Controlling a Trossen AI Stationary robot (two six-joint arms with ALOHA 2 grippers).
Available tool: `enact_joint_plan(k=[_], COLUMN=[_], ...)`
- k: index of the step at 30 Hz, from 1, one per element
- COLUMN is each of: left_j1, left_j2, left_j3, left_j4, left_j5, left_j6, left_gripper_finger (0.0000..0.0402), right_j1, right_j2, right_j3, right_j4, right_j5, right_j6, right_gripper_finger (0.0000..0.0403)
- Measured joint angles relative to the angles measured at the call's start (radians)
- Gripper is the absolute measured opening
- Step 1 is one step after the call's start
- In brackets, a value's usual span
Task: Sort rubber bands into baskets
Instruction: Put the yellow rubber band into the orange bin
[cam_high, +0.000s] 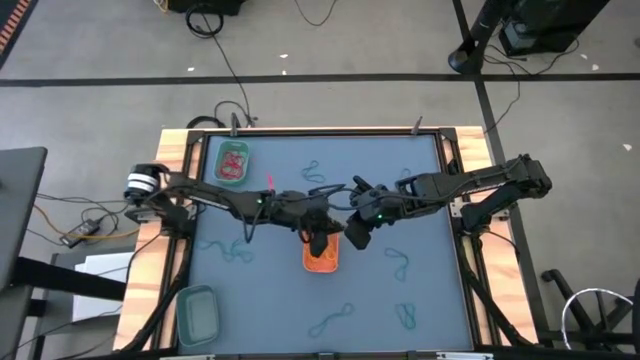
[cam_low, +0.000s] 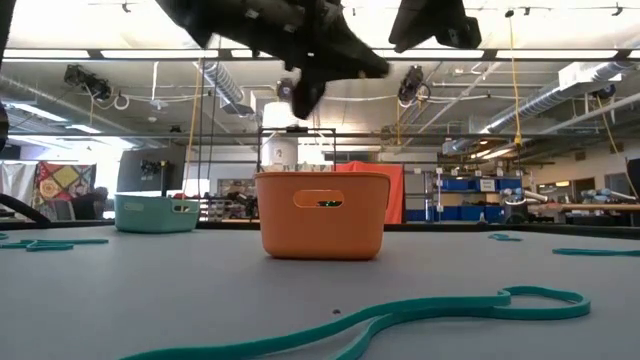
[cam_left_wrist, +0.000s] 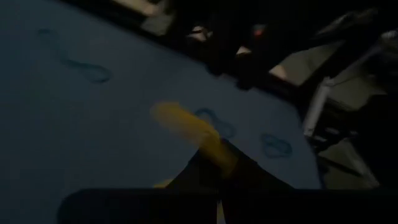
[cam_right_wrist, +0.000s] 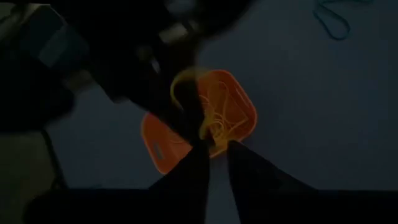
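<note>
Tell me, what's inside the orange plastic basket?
Thin yellow-orange rubber bands lie tangled in the orange plastic basket. The left gripper above covers part of its inside.

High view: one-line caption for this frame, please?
Both grippers, left gripper and right gripper, meet above the orange basket mid-table, teal rubber bands scattered around.

The orange basket (cam_high: 321, 259) is sitting upright near the middle of the tabletop (cam_high: 420, 300), holding thin orange-yellow bands (cam_right_wrist: 219, 118). The bright green basket (cam_high: 232, 163) is resting at a far corner with red-pink bands (cam_high: 233, 164) inside. The dull teal-green basket (cam_high: 197, 313) is lying at a near corner. Teal-blue bands (cam_high: 398, 264) are lying scattered flat across the tabletop.
</note>
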Motion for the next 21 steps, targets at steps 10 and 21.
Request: enact_joint_plan(k=[10, 21], left_j1=[-0.055, -0.235], left_j2=[-0.275, -0.458], left_j3=[0.000, 0.000], left_j4=[-0.562, -0.931], left_j5=[-0.084, -0.231], left_j6=[-0.118, -0.381], left_gripper_finger=[0.0001, 0.0000], right_j1=[0.030, 0.030], right_j2=[-0.001, 0.007], right_j3=[-0.057, -0.203], right_j4=[-0.077, -0.030], right_j5=[0.097, 0.082], right_j6=[0.083, 0.116], right_gripper_finger=[0.0136, 0.0137])
